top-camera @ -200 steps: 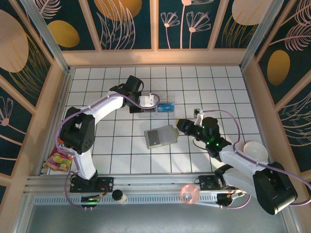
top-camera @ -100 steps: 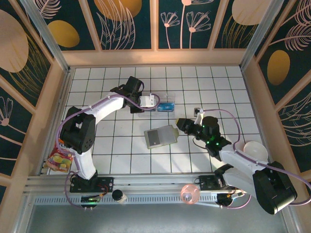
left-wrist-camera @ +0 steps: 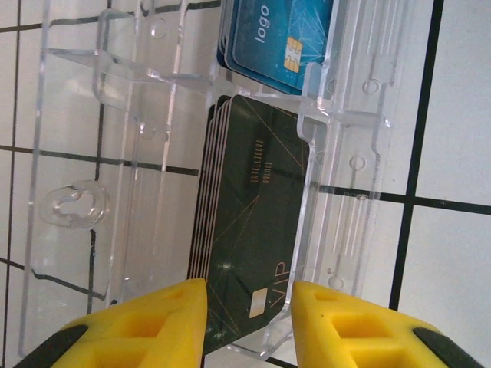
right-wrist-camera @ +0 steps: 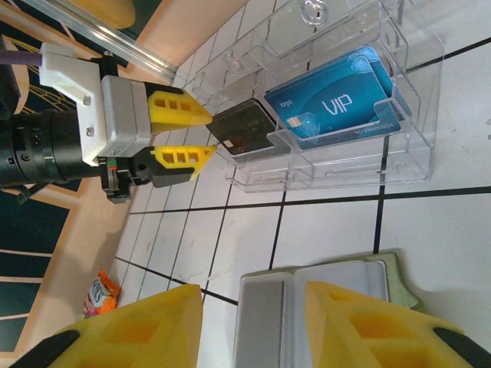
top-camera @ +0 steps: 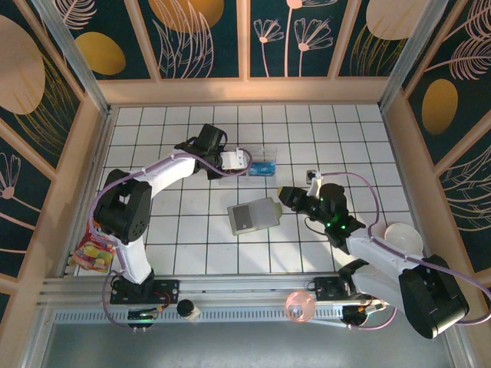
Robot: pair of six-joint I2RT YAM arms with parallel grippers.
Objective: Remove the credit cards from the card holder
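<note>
Card holder point(top-camera: 253, 216) lies open mid-desk point(top-camera: 192, 230), under right fingers point(right-wrist-camera: 360, 322), spread, gripping nothing. Left fingers point(left-wrist-camera: 153, 322) parted over dark cards point(left-wrist-camera: 257, 230) in clear box point(left-wrist-camera: 115, 153). Step: card drop-off. Next, likely: fetch another card from holder.

clear plastic box point(top-camera: 261, 162) mid-table, snack bag point(top-camera: 95, 254) at the left edge.
</note>
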